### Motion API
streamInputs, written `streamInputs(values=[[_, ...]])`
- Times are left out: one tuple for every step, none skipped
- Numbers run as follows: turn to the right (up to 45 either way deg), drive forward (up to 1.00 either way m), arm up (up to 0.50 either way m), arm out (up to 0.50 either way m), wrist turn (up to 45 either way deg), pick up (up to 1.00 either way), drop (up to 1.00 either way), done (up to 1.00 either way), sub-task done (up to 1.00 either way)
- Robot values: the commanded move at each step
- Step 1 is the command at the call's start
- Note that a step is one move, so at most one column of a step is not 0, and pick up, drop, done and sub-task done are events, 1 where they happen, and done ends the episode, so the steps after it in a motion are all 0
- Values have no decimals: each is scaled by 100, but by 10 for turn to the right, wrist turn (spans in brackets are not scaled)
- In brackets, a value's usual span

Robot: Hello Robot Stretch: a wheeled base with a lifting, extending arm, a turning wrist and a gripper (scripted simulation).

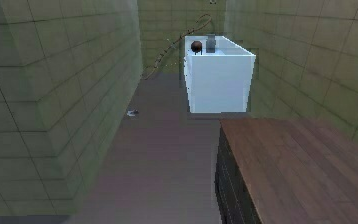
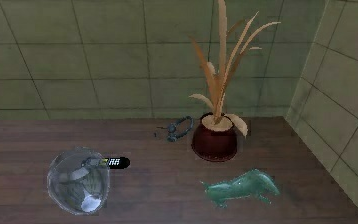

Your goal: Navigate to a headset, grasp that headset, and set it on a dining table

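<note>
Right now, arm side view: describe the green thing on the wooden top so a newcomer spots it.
Find the wooden top, then the dark red pot with tall dry leaves. Below and right of it in the picture lies a green figurine. It alone is long, low and glossy green; the glass bowl at the left is clear.

Wooden surface runs off the forward view's right and bottom edges. Dark round blob in the tub, too small to name. Top leaf of the plant clipped; bluish tangle beside it unreadable.
</note>
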Motion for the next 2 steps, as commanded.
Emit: streamInputs(values=[[0,0,50,0,0,0,0,0,0],[0,0,38,0,0,0,0,0,0]])
